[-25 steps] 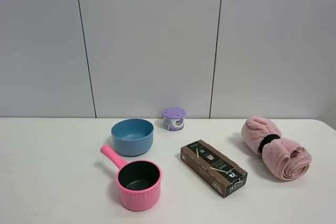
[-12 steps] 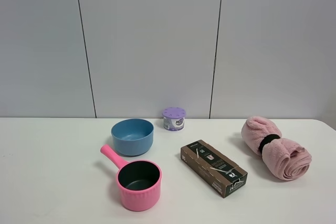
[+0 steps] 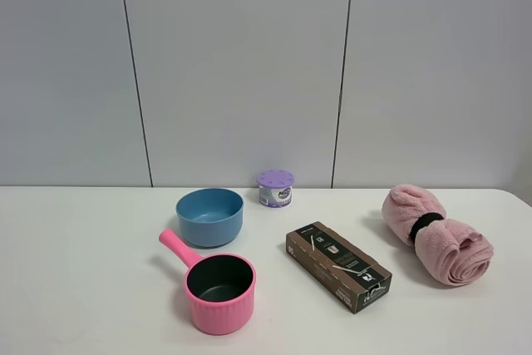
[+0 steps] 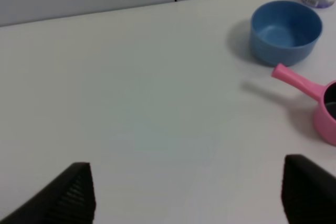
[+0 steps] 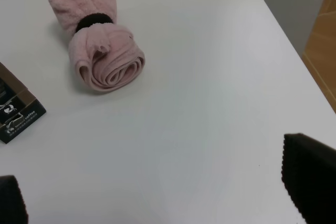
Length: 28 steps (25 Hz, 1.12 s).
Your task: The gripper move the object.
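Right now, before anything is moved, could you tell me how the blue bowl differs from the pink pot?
The bowl is blue inside and out, while the pot is pink with a dark inside. The pot has a straight handle and the bowl has none. The bowl's sides are smooth and the pot's are ribbed. Both are round, upright and empty, standing on the white table.

The blue bowl (image 3: 209,215) looks matt and smooth, like plastic. The pink saucepan (image 3: 220,312) has a finely ribbed outer wall and a dark, dull inside. The pink towel (image 3: 435,234) is soft, fluffy cloth. The brown box (image 3: 337,266) looks like printed cardboard. The white surface (image 3: 83,288) is smooth, with a weak shine. The fingers (image 4: 73,195) of the left claw (image 4: 189,198) are black, matt and ribbed.
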### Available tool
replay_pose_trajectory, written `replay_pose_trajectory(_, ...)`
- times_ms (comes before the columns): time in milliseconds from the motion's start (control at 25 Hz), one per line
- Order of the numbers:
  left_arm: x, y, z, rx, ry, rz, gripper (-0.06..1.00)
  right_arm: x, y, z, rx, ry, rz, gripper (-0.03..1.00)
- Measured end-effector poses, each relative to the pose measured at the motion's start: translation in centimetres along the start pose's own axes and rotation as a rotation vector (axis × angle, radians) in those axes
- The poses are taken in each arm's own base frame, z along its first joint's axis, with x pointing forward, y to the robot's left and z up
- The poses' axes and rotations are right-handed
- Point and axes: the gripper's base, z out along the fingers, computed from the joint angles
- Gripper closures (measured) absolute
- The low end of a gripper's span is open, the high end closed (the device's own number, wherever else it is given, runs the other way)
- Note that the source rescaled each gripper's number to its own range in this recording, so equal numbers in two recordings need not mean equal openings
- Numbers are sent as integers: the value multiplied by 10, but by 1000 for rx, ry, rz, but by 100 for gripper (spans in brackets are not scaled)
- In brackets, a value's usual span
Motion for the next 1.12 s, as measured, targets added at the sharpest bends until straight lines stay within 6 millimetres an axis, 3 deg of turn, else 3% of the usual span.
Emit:
replay_pose_trajectory(160,-54,7,24,19,33,16,16,0,0,0,0,0,0,-3)
replay_pose_trajectory(320,-107,13,59,66,44,33,16,0,0,0,0,0,0,-3)
replay_pose_trajectory(480,-146,17,111,125,95,74,16,0,0,0,0,0,0,-3)
replay_pose_trajectory(640,-173,10,173,185,149,135,16,0,0,0,0,0,0,-3)
replay_pose_trajectory(880,-192,-13,265,278,281,157,16,0,0,0,0,0,0,-3)
replay_pose_trajectory(1120,-168,-32,355,325,571,137,16,0,0,0,0,0,0,-3)
